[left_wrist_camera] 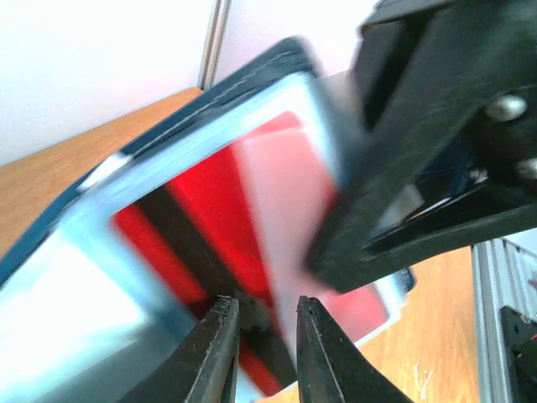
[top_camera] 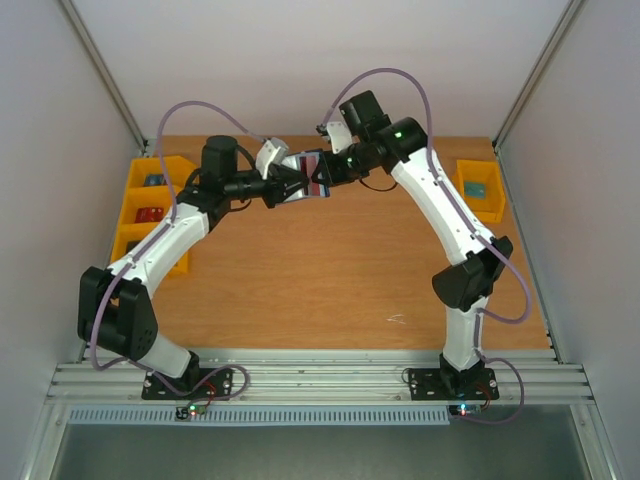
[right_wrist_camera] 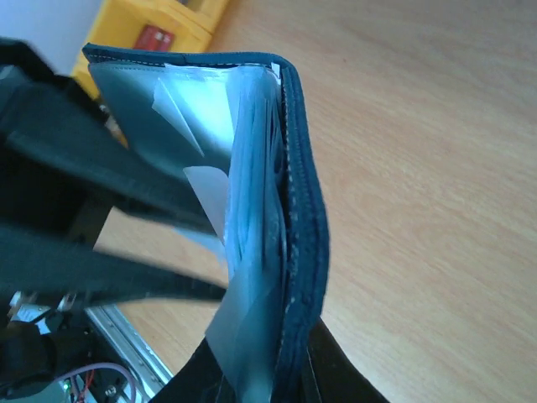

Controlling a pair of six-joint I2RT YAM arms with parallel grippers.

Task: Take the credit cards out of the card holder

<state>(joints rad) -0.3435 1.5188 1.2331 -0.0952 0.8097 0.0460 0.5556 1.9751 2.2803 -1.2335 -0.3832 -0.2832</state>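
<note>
While the right claw point(right_wrist_camera: 267, 379) clamps the wallet point(right_wrist_camera: 304, 210) by its folded navy spine, the wallet hangs open in the air above the far middle of the counter point(top_camera: 330, 280), touching nothing below; the left claw point(left_wrist_camera: 265, 309) faces its blue-grey inside from the other side. The left claw's jaws stand narrow, with the lower edge of the card showing in the gap; the view is blurred, so we cannot tell whether they have bitten on a card or merely bracket it.

Step in hand, as we judge it: pinch one card and draw it out of its pocket. To do it well we would take only the red card point(left_wrist_camera: 285, 193), which appears pale pink where the pocket film lies over it; close on its free edge, not on the clear pocket film point(right_wrist_camera: 243, 252) or the wallet flap; pull straight along the pocket, in the card's own plane, away from the right claw; hold the right claw firm so the wallet neither swings nor folds shut. Risks: a hidden card coming out with it, or the film dragging along.

Count: one wallet; one card in sight, red with a dark band, others possibly hidden; two claws; four yellow bins, namely three left bins point(top_camera: 150, 212) and one right bin point(top_camera: 478, 190).
</note>
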